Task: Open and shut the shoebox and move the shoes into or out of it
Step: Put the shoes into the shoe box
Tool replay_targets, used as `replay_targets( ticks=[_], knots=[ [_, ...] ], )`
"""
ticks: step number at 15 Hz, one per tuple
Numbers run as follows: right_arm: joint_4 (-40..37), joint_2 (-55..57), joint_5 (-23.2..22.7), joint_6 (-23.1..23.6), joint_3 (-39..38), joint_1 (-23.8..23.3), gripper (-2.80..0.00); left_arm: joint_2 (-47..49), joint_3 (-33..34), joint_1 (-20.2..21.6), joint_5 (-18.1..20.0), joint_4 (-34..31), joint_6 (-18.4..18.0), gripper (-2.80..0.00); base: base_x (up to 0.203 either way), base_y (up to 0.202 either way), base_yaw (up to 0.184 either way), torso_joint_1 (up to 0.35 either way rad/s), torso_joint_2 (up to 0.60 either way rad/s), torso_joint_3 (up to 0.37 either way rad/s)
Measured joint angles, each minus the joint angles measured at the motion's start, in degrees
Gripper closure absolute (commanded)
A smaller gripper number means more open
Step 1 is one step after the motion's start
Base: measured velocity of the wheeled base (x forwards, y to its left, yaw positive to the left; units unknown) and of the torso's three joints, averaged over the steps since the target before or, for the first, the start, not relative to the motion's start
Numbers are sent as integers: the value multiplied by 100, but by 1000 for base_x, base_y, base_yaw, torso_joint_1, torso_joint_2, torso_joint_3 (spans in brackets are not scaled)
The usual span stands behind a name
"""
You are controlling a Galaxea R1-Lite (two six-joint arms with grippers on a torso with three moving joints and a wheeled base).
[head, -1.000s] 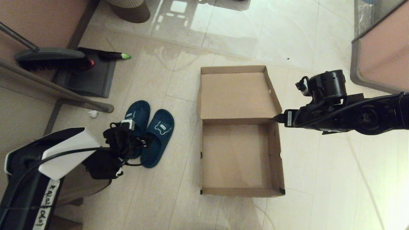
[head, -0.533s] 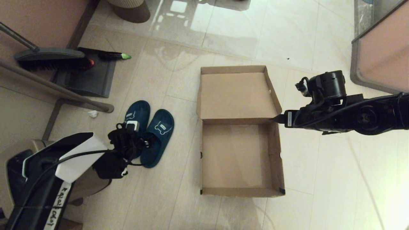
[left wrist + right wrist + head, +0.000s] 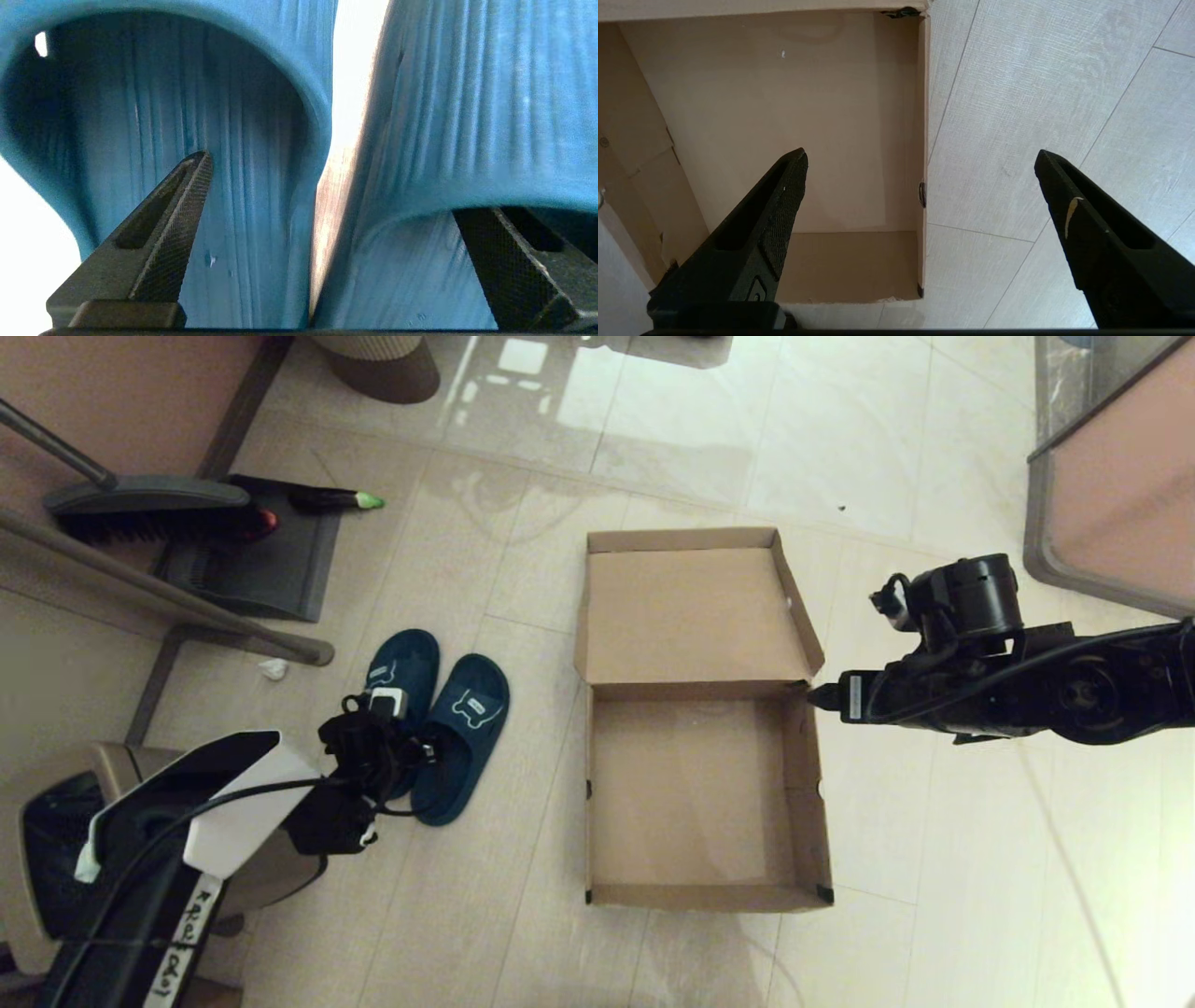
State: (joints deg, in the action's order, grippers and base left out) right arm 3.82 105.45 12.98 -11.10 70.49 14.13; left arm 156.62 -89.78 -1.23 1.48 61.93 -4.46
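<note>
The shoebox (image 3: 597, 803) lies open on the floor, its hinged lid (image 3: 691, 611) folded back flat on the far side, and nothing is inside it. To its left the two navy shoes (image 3: 462, 733) rest side by side on the tiles. My left gripper (image 3: 387, 751) is low over their heels. In the left wrist view it (image 3: 329, 182) is open, with one finger (image 3: 163, 233) on one slipper's footbed and the other finger (image 3: 509, 266) under the second slipper's strap. My right gripper (image 3: 812, 695) hovers open at the box's right rim by the hinge; in the right wrist view it (image 3: 920, 151) straddles a box wall (image 3: 923, 116).
A broom (image 3: 140, 504) and dustpan (image 3: 266, 560) lie at the far left behind a slanted metal bar (image 3: 168, 602). A brown bin (image 3: 56, 821) stands under my left arm. A cabinet corner (image 3: 1111, 495) is at the far right. A white scrap (image 3: 272, 668) lies near the shoes.
My left arm has pushed a little forward and right, deeper over the slippers' heels. The right gripper has drifted slightly nearer and to the right along the box rim.
</note>
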Motion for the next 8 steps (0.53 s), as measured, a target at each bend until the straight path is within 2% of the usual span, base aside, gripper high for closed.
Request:
replay_targets(
  ticks=[4, 5, 8],
  knots=[
    [-79, -32, 10, 25, 13, -2, -280, 268, -556, 22, 12, -72, 6, -280, 0, 0, 0, 0, 0, 0],
    [-119, -32, 10, 23, 35, -2, -280, 295, -598, 24, 15, -97, 9, 0, 0, 0, 0, 0, 0, 0],
    [-129, -35, 11, 25, 57, 6, -280, 323, -661, 27, 61, -99, 17, 0, 0, 0, 0, 0, 0, 0]
  ],
)
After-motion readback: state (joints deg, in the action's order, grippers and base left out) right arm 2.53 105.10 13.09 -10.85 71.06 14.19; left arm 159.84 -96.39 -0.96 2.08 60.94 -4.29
